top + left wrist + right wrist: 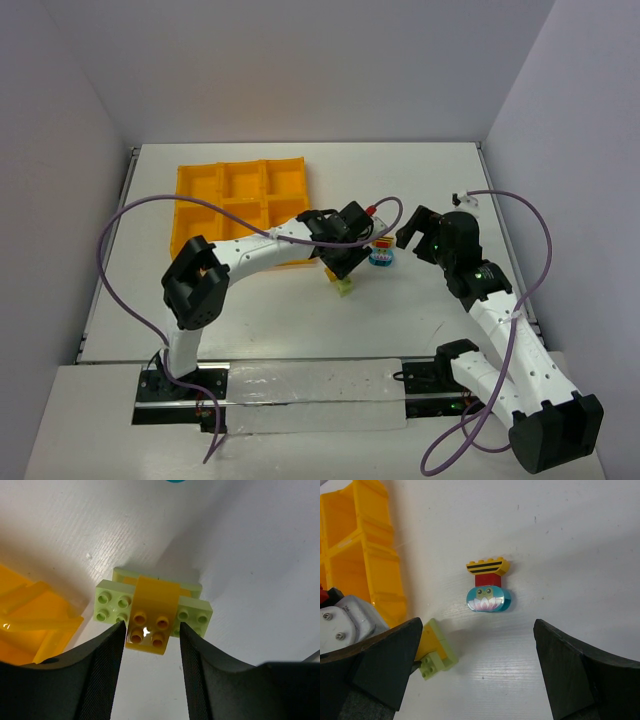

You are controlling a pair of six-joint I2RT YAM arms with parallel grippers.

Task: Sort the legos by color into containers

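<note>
My left claw [151,630]: closing on a yellow brick [152,605] seated across pale green bricks [111,605], just off the orange tray [375,555] corner | my right claw [476,630]: spread wide, grasping nothing, above the striped-yellow, red and blue stack [488,586] lying on the white table [430,180], apart from the tray.

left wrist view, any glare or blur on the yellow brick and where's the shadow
Left wrist: a small white glare spot sits among the studs of the yellow brick, which is sharp; a grey shadow falls on the table up and right of the lime green bricks. Right wrist: faint shadow to their right.
</note>
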